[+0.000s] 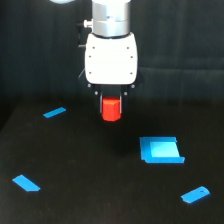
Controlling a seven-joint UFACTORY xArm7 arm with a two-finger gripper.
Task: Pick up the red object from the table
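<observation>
1. At the exterior view's far left, low down, a small flat blue strip (26, 183) lies on the black tabletop (90, 190), and a thinner blue sliver (54, 112) lies further back. Both are well apart from the arm.
2. In the middle, the white gripper (111, 107) hangs from the arm's silver wrist (111, 17). The red object (111, 109) sits just under the white body, between two short dark fingers (100, 102).
3. The fingers seem closed against the sides of the red object, so I judge that the gripper has hold of it. The contact itself is small and blurred, so this is not fully certain. I also cannot tell if the block is raised off the tabletop or rests on it.
4. The red object looks like a chunky, rigid block, probably light and not fragile. Its sides look smooth, so it may slip if the grip is weak. The best hold is on two opposite flat sides, near the middle height, as the fingers seem to have it now.
5. To the exterior view's right lies a flat blue square piece (161, 150), near but apart from the gripper. Lower right there is a blue rounded tab (195, 194).
</observation>
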